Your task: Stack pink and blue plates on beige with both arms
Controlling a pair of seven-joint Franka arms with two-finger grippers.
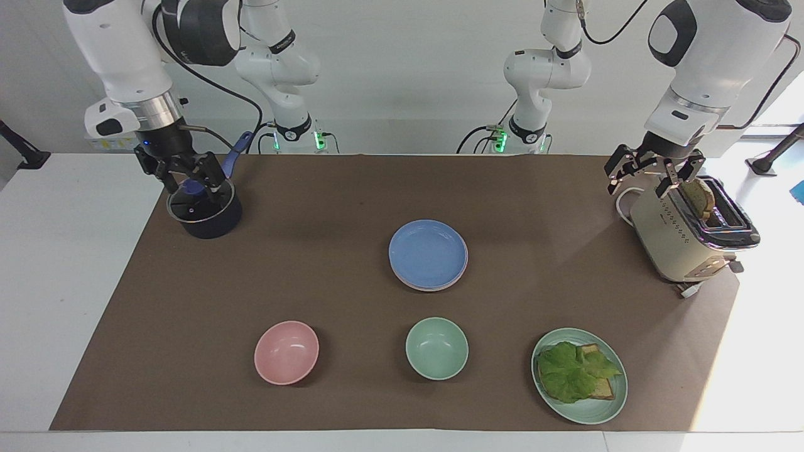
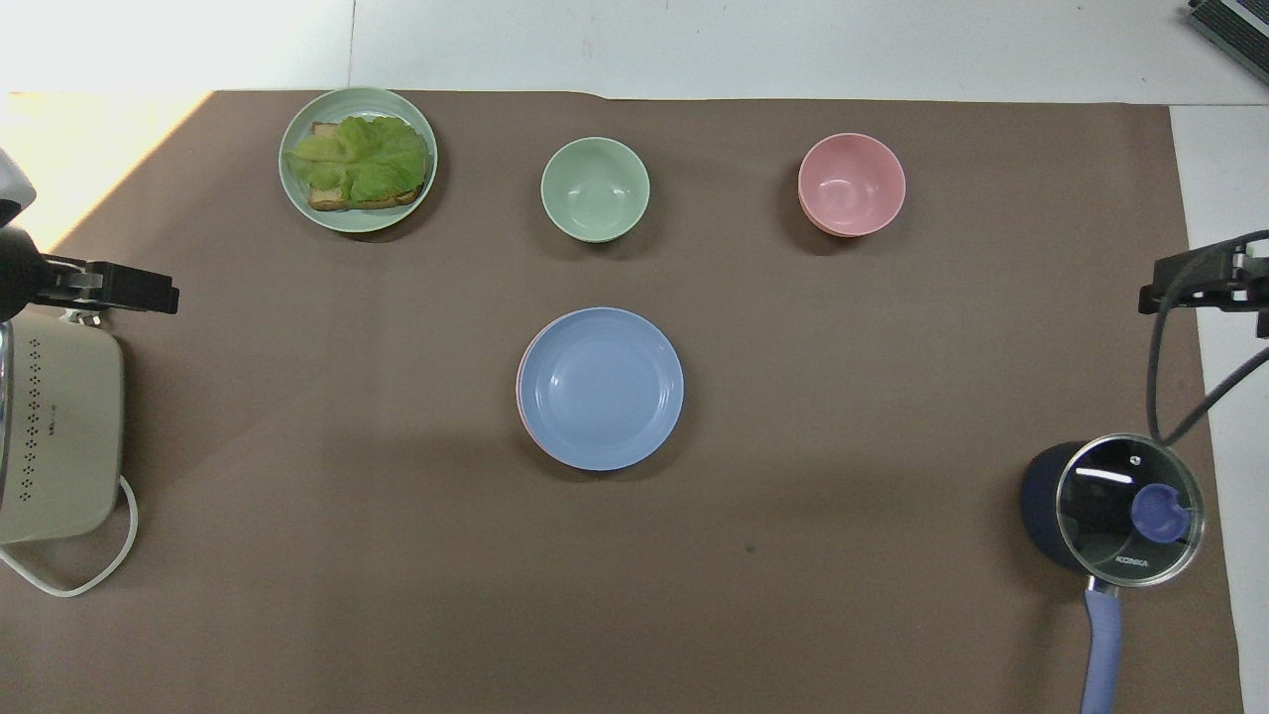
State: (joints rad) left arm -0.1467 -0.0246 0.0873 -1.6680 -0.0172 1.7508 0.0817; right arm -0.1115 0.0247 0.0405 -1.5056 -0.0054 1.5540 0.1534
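From where I stand facing the robots, at the right arm's end of the bench (image 1: 75, 282) there is a dark saucepan (image 1: 207, 216) with a glass lid and a blue handle, on the brown mat (image 1: 301, 263). The right tool (image 1: 186, 177) hangs high up and off to the side of this saucepan, with its fingers apart and nothing between them. Farther from the robots, a pink bowl (image 1: 286, 352) sits alone near the mat's edge. In the middle of the mat is the stack of plates: the blue plate (image 1: 428, 253) lies on top, and under it only a thin pink rim (image 2: 522, 369) shows at the edge, so the pink plate is below the blue one. The beige plate I cannot make out with certainty; it must be hidden beneath if it is there. A green bowl (image 1: 436, 348) stands farther from the robots than the stack, between the pink bowl and a pale green plate (image 1: 612, 408) that carries toast with a lettuce leaf (image 1: 573, 371) on it. At the left arm's end stands a cream toaster (image 1: 684, 235) with a slice of bread in its slot and a white cord beside it. The left tool (image 1: 653, 172) hangs over the toaster's nearer end, its fingers also spread and empty.
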